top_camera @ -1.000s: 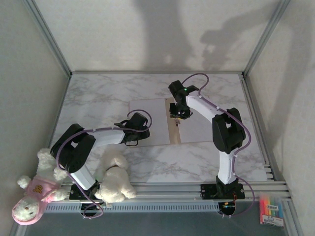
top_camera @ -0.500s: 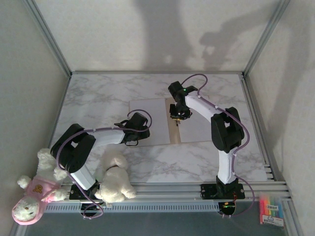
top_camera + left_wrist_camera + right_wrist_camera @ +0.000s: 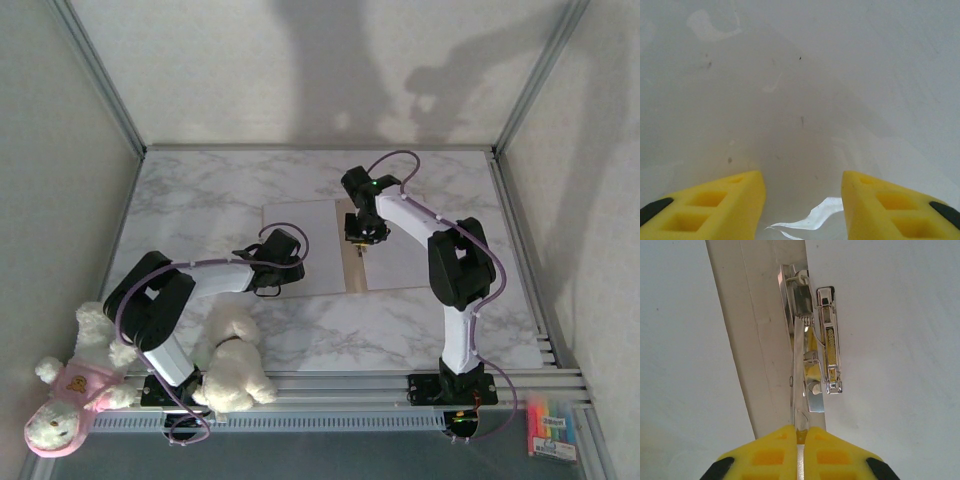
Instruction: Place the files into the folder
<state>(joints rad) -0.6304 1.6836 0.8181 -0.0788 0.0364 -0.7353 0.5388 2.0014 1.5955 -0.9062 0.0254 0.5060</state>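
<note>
On the marble counter [image 3: 190,200], the open folder's [image 3: 352,268] metal clip [image 3: 827,340] is met by the right gripper [image 3: 801,432], fingers closed, while the left gripper [image 3: 802,182] is held, fingers apart, over the files [image 3: 300,250], which could be skewed if the thin clip is lost.

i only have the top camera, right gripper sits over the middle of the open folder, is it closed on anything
observer: Yes. In the right wrist view the right gripper is shut, its yellow tips pinching the end of the metal clip on the folder spine.
operator: is paper near that clip
observer: A white sheet lies right beside it, and the clip's shiny bar overlaps that sheet's edge. I cannot tell whether it presses down.
operator: and the left gripper
observer: In the left wrist view the left gripper is open, its tips apart, close over the other sheet.
</note>
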